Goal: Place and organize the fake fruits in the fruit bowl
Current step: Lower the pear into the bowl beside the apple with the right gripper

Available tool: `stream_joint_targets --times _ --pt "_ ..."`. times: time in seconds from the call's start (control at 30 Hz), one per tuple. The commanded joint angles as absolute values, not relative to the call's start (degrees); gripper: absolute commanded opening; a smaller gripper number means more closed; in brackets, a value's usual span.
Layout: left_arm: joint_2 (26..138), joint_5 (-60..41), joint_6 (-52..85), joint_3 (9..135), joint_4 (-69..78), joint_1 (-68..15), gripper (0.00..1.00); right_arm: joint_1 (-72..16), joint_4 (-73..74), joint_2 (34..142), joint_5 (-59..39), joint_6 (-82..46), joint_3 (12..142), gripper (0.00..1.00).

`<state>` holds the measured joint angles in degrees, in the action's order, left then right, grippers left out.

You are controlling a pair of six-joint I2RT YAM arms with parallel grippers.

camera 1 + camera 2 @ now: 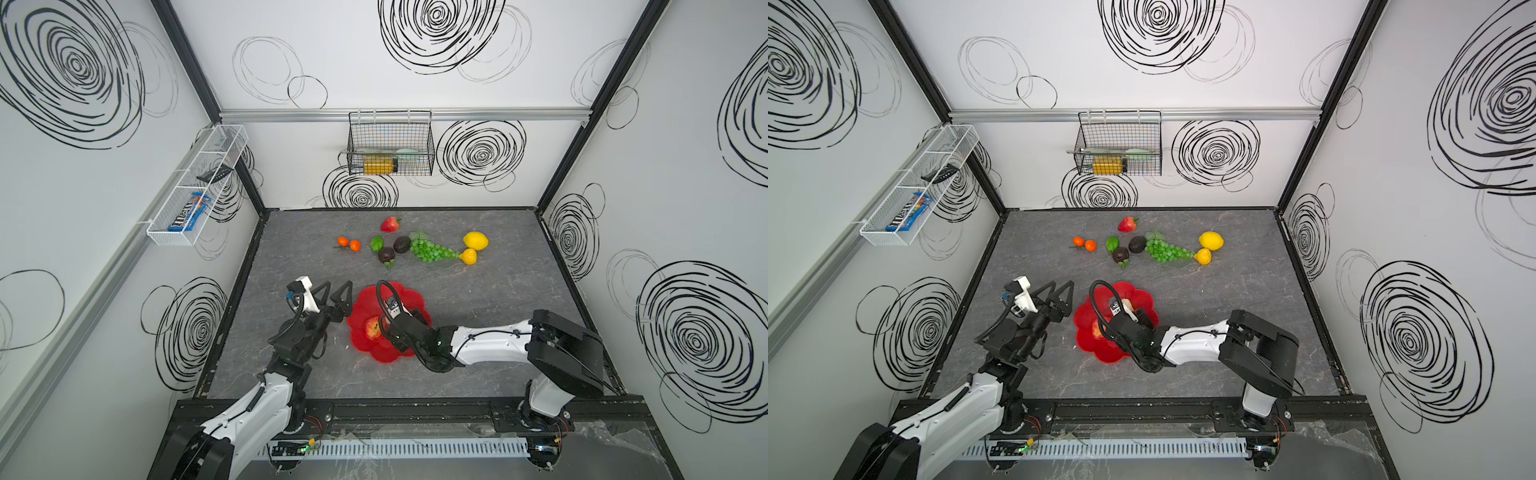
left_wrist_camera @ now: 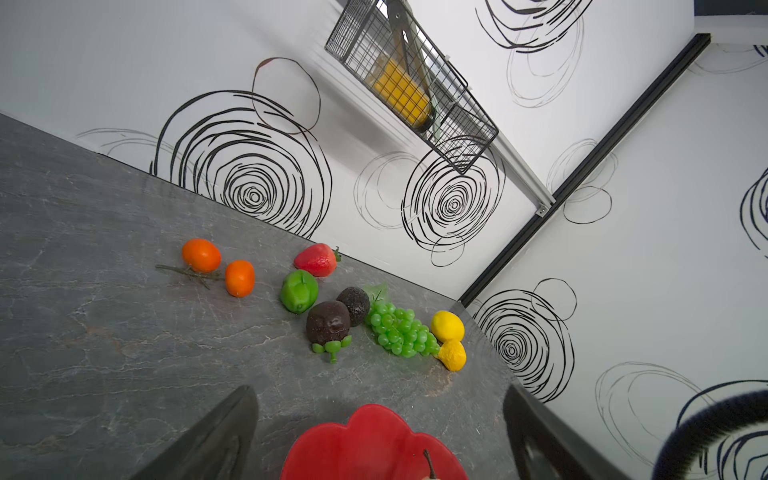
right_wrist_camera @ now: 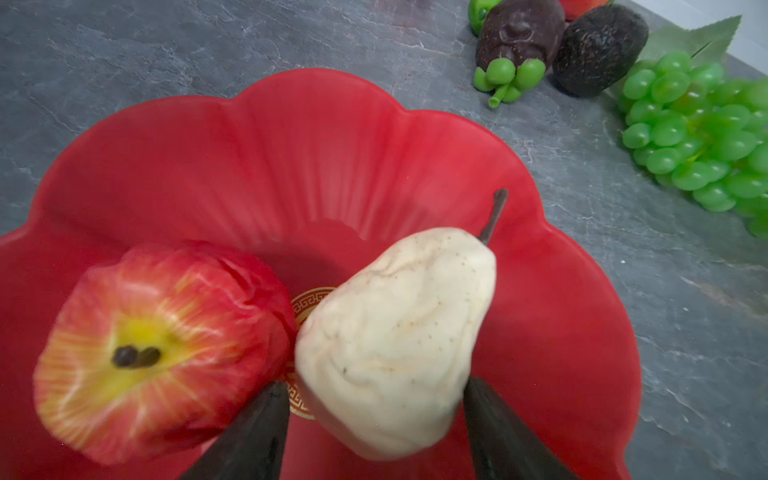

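The red scalloped fruit bowl (image 1: 399, 291) (image 3: 316, 137) sits mid-table. A red apple (image 1: 372, 328) (image 3: 158, 345) and a cream lumpy pear-shaped fruit (image 3: 395, 332) (image 1: 1128, 306) lie side by side in it. My right gripper (image 3: 374, 384) is over the bowl, open. Its fingers flank the cream fruit, with a gap on the apple side. My left gripper (image 1: 338, 285) (image 2: 379, 390) hangs open and empty by the bowl's left rim. Farther back on the table lie a strawberry (image 1: 390, 224), two oranges (image 1: 348, 243), a lime (image 1: 377, 243), a dark avocado, a mangosteen, green grapes (image 1: 432, 250), a lemon (image 1: 476, 240) and a smaller yellow fruit (image 1: 468, 256).
A black wire basket (image 1: 390, 143) with a yellow bottle hangs on the back wall. A white mesh tray (image 1: 195, 187) with a candy packet is fixed to the left wall. Walls enclose the grey table on three sides.
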<state>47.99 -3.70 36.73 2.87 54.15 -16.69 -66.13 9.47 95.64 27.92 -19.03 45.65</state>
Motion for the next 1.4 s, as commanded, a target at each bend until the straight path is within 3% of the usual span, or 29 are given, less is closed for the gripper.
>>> stream_joint_targets --times 0.0,0.47,0.9,1.2,1.37 --pt "49.0 -4.8 37.5 2.8 57.5 -16.1 0.96 -64.2 10.2 90.9 24.0 -21.5 44.3 0.72" --pt "50.2 -5.7 38.0 2.9 58.2 -15.7 0.96 -53.4 6.3 88.1 6.3 -30.7 45.9 0.85" --pt "50.7 -6.1 38.2 3.0 58.6 -15.6 0.96 -51.9 -8.0 96.7 9.2 -33.7 57.9 0.83" --pt "51.2 -6.5 38.4 3.3 58.6 -15.4 0.96 -52.8 -13.9 98.4 14.1 -34.7 60.4 0.83" --pt "51.3 -6.7 38.6 3.3 58.8 -15.4 0.96 -53.5 -13.4 99.2 11.8 -35.2 60.0 0.83"
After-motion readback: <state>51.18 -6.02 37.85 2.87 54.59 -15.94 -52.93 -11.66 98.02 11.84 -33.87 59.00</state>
